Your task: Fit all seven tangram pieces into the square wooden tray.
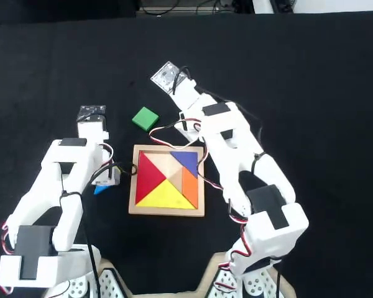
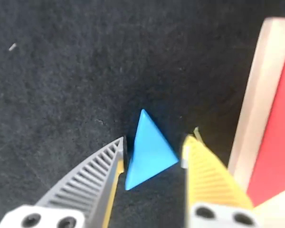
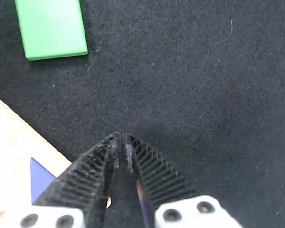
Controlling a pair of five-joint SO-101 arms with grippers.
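Note:
The square wooden tray point(image 1: 168, 212) lies mid-table and holds a red triangle point(image 1: 150, 176), a yellow triangle point(image 1: 166, 196), an orange piece point(image 1: 190, 186) and a violet-blue triangle point(image 1: 186, 161). A small light-blue triangle point(image 1: 101, 189) lies flat on the cloth just left of the tray. My left gripper point(image 2: 154, 142) stands open, and the light-blue triangle point(image 2: 149, 152) sits closely between its fingers. A green square point(image 1: 145, 118) rests beyond the tray's far left corner. My right gripper point(image 3: 121, 140) is shut on nothing, low over the cloth by the tray's far edge point(image 3: 14, 142), with the green square point(image 3: 51, 28) farther off.
Black cloth covers the whole table. The tray's rim point(image 2: 256, 109) runs close beside the left gripper's yellow finger point(image 2: 204, 171). The right arm point(image 1: 236, 155) stretches along the tray's right side. Open cloth lies at the far left and far right.

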